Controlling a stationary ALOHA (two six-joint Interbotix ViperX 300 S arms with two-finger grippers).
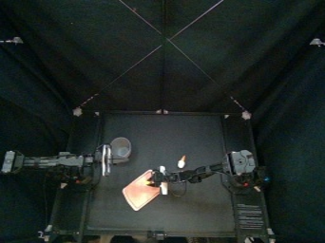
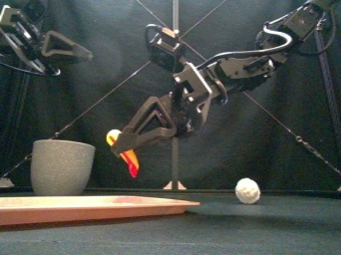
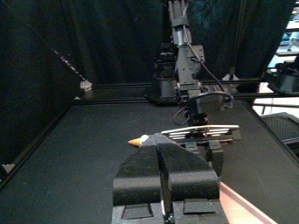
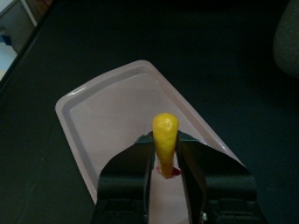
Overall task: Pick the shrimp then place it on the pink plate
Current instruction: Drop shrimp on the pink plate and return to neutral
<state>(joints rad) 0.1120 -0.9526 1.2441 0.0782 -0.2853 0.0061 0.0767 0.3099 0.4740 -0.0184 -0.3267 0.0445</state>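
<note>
The left arm rests at the table's [image 1: 191, 216] left edge, its left gripper [image 3: 160, 156] raised clear of the surface with the two jaws pressed together on nothing. Just to its right and toward the back stands the tall grey cup [image 2: 63, 166], upright and apart from everything else, with a strip of bare table between it and the pink plate [image 2: 80, 206]. The plate lies flat in the front-left part of the table, turned at an angle, one corner pointing toward the front edge; its raised rim is free on all sides. Above the plate's right-hand part, near the rim, hangs the shrimp [image 2: 128, 157], orange and yellow with a red end, clamped between the jaws of the right gripper [image 2: 138, 141] and pointing downward. The front view shows clear air between the shrimp and the plate; the right wrist view shows pink plate surface directly beneath it. The right arm reaches in from the right and slopes down past the middle of the table. Further right, behind the arm's line, a small white rounded toy [image 2: 246, 189] sits alone on the table, well apart from the plate. The front-right part of the table lies open up to its edge.
</note>
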